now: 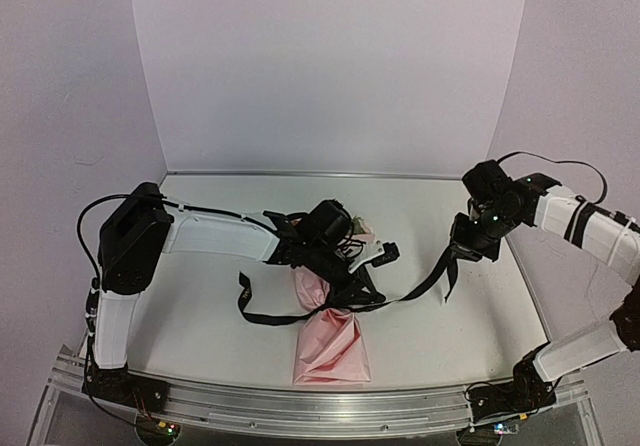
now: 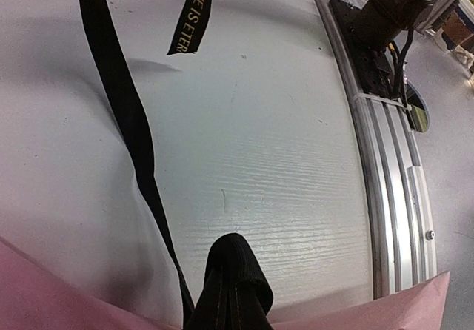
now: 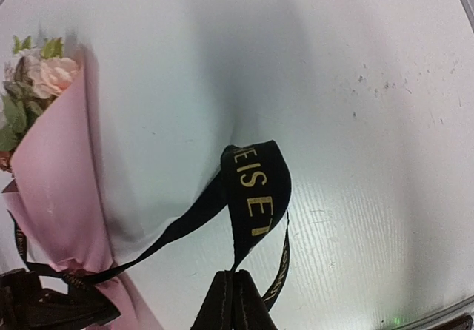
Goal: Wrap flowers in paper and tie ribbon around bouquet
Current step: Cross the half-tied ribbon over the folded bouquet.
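My right gripper is clamped shut on the ribbon, which folds into a loop just above the fingertips. From there it runs left to the middle of the bouquet. The bouquet lies on the table between the two arms, well left of that gripper, with its flowers at the far end and the pink paper flaring toward the near rail.

My left gripper sits directly over the bouquet's middle with its fingers pressed together. A ribbon strand runs right up to their left side, but I cannot tell whether it is pinched.

From overhead the left wrist covers most of the rose heads and the spot where the ribbon circles the paper. Its lettering is cut off in both wrist views.
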Controlling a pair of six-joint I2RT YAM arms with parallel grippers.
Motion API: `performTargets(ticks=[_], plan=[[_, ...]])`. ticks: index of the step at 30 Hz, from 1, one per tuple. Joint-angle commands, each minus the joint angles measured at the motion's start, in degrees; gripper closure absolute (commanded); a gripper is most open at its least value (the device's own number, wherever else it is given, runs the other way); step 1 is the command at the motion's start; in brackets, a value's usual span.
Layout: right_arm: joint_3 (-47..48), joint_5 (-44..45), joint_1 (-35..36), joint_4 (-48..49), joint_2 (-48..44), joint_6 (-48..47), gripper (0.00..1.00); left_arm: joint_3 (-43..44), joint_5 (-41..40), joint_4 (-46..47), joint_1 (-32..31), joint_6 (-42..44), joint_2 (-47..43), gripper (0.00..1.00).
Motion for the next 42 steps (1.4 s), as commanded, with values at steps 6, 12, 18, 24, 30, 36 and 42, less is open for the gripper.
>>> performTargets(ticks=[6,12,18,24,30,36,42], plan=[[23.31,-9.76,2.47,-3.10,8.49,1.68,1.00,-0.01,1.32,4.95,0.00,-0.78,-0.69,0.97],[36.15,-13.10,4.36,-4.03,16.96,4.12,1.00,-3.82,-0.88,9.51,0.00,-3.33,-2.43,0.72],[43.33,-14.66,6.89,-4.83,23.12,5.37,1.00,-11.47,-6.97,19.49,0.63,-9.84,-9.40,0.44],[51.32,-18.03,10.59,-6.44,29.05,6.06,1.00,-25.56,-5.22,32.84,6.81,-22.34,-23.06,0.39],[58.15,-24.50,17.95,-7.76,32.80,5.44,1.00,-39.22,-6.42,41.10,16.84,-33.34,-34.62,0.43],[53.86,-31.15,24.78,-11.86,30.12,-0.86,1.00,-44.81,-3.03,42.69,24.22,-39.60,-40.68,0.43],[48.05,-33.65,29.92,-24.77,26.79,-13.59,1.00,-40.04,0.80,39.67,26.22,-40.36,-35.94,0.45]])
